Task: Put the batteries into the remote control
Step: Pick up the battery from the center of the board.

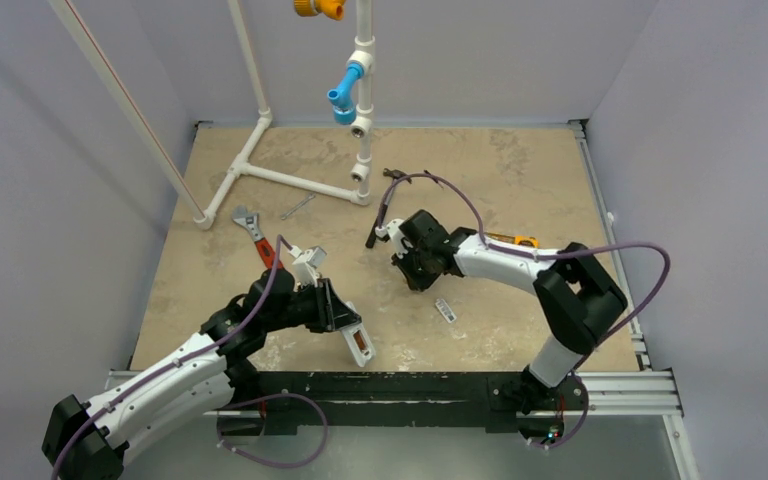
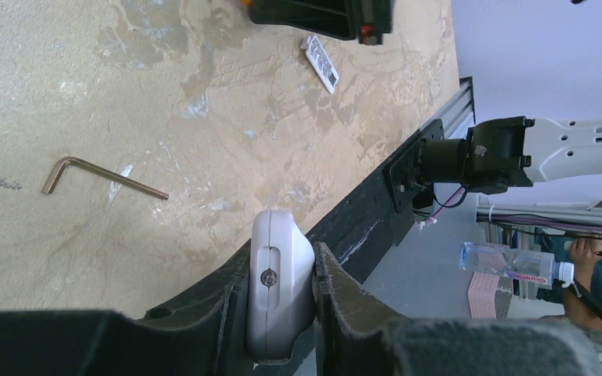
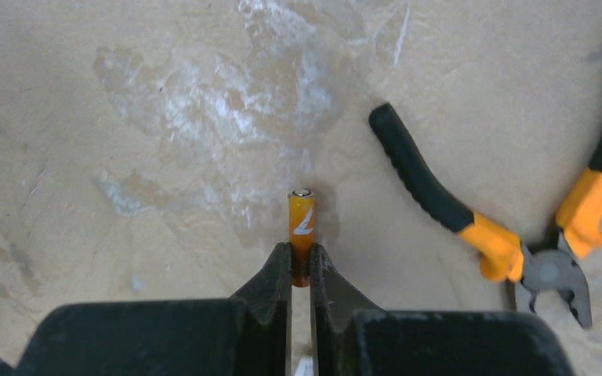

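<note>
My left gripper (image 2: pixel 282 258) is shut on the white remote control (image 2: pixel 278 286), gripping it by its sides near one end, where a small screw shows. In the top view the remote (image 1: pixel 352 329) sticks out of the left gripper (image 1: pixel 345 318) just above the table's near edge, and an orange strip (image 1: pixel 361 346) shows in its recess. My right gripper (image 3: pixel 300 252) is shut on the lower end of one orange battery (image 3: pixel 302 219), held just above the table. In the top view the right gripper (image 1: pixel 412 272) is mid-table and hides the battery.
Orange-handled pliers (image 3: pixel 509 243) lie right of the battery. A small white ridged piece (image 1: pixel 445 310) lies between the arms. A hex key (image 2: pixel 102 176), a red-handled wrench (image 1: pixel 253 236) and a white pipe frame (image 1: pixel 290 180) lie further off. The black rail (image 1: pixel 410 385) edges the table.
</note>
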